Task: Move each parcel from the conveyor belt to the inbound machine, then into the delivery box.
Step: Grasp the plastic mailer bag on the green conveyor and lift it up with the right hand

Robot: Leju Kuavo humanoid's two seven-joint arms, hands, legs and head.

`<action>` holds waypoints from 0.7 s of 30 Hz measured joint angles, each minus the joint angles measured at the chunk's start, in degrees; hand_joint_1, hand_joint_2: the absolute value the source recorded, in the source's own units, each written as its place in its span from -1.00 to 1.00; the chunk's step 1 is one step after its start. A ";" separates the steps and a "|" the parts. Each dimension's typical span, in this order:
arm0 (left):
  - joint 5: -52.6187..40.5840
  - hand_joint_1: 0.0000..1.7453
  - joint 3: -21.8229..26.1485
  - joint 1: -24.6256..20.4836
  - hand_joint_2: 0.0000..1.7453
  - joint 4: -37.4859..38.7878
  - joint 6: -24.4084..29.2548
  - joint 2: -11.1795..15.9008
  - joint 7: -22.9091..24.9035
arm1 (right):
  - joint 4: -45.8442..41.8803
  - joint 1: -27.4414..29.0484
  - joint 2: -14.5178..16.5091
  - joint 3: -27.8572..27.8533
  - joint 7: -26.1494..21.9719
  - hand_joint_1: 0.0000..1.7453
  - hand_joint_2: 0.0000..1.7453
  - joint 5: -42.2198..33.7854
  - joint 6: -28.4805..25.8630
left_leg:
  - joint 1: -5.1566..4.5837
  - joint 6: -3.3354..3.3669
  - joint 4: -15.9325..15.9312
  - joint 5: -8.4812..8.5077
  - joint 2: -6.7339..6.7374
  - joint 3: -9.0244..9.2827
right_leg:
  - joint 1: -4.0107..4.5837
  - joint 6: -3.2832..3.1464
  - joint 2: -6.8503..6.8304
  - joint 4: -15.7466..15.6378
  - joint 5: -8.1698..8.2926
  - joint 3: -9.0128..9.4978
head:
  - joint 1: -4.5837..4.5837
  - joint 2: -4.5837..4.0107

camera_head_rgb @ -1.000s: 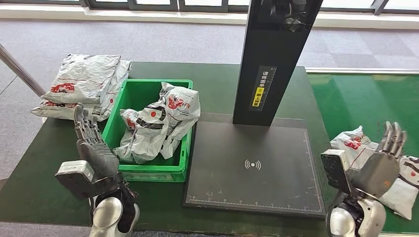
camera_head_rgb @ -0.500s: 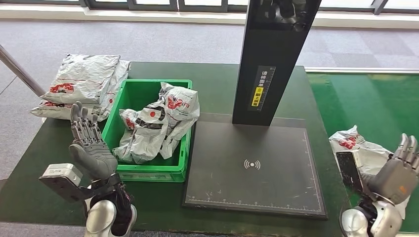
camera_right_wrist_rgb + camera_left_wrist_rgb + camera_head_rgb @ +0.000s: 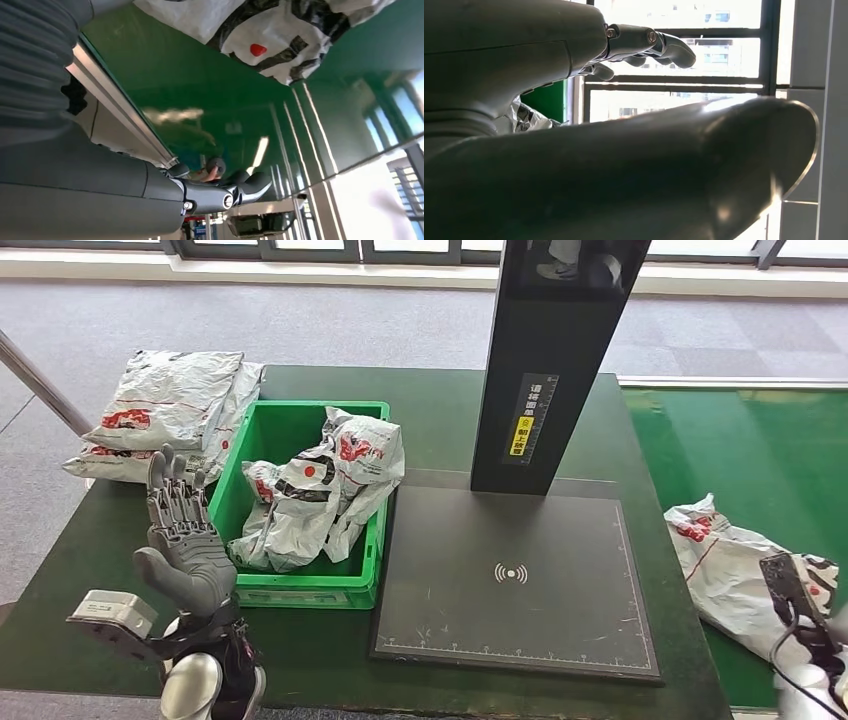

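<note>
Leftmost in the head view, spare white parcels point(image 3: 165, 412) lie stacked on the dark green table point(image 3: 90, 580), beside the green delivery box point(image 3: 305, 502), which holds several crumpled parcels. Just short of that box's near left corner the left hand point(image 3: 185, 545) stands upright, palm showing, fingers straight and spread with nothing in them. The left wrist view adds only the fingertips point(image 3: 674, 49) against bright windows and a sliver of green box wall. Next comes the inbound machine point(image 3: 515, 575), a flat black scanning pad with a tall black post at its back. Farther right, on the green conveyor belt point(image 3: 760, 455), one parcel point(image 3: 735, 575) lies flat near the belt's near edge. At the lower right corner the head view catches the right wrist and its camera housing. The right wrist view shows the right hand point(image 3: 150, 195) with fingers point(image 3: 250, 187) extended and loosely apart, empty, over the glossy belt surface, the parcel point(image 3: 270, 30) lying beyond, apart from it.
</note>
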 joint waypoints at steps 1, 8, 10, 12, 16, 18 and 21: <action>-0.40 -1.00 0.00 -0.03 -1.00 0.03 -0.44 0.03 0.23 | 1.97 -0.64 -0.47 0.00 0.82 -1.00 1.00 0.58 0.33 | 0.00 0.00 0.00 0.00 0.00 0.00 | 0.00 0.00 0.00 0.01 0.00 -0.01 | 0.00 0.00; -2.75 -1.00 0.04 -0.97 -1.00 1.20 -2.77 0.05 1.07 | 12.52 -3.79 -2.03 0.00 7.60 -1.00 1.00 4.44 7.54 | 0.00 0.00 0.00 0.00 0.01 0.00 | 0.00 0.00 0.01 0.03 0.00 -0.02 | 0.00 0.01; -3.44 -1.00 0.07 -1.38 -1.00 1.81 -3.05 0.05 1.20 | 14.83 -4.79 -2.43 0.00 10.02 -1.00 1.00 5.53 10.42 | 0.00 0.00 0.00 0.01 0.02 0.02 | 0.00 0.00 0.02 0.03 0.00 -0.01 | -0.01 0.01; -4.20 -1.00 0.07 -1.67 -1.00 2.55 -3.32 0.05 1.31 | 16.53 -5.83 -2.98 0.00 12.36 -1.00 1.00 6.29 13.37 | 0.01 0.00 0.00 0.01 0.04 0.07 | 0.00 0.00 0.04 0.01 0.00 0.04 | -0.02 0.00; -5.11 -1.00 0.07 -1.99 -1.00 3.99 -3.66 0.05 1.33 | 18.38 -7.19 -3.98 -0.05 13.30 -1.00 1.00 6.38 16.46 | 0.01 0.03 0.00 0.00 0.02 0.15 | 0.01 0.02 0.00 -0.04 -0.01 0.18 | 0.00 0.01; -5.52 -1.00 0.07 -2.30 -1.00 4.59 -3.77 0.05 1.33 | 18.97 -7.62 -4.25 -0.09 13.08 -0.50 1.00 6.55 17.18 | 0.01 0.06 0.01 0.00 0.01 0.16 | 0.00 0.03 -0.01 -0.06 0.00 0.22 | 0.00 0.00; -5.70 -1.00 0.07 -2.66 -1.00 5.21 -3.80 0.05 1.35 | 19.54 -8.03 -4.45 -0.09 12.68 1.00 1.00 6.66 17.96 | 0.01 0.09 0.01 0.01 0.01 0.20 | 0.00 0.06 -0.01 -0.08 0.02 0.27 | 0.00 0.00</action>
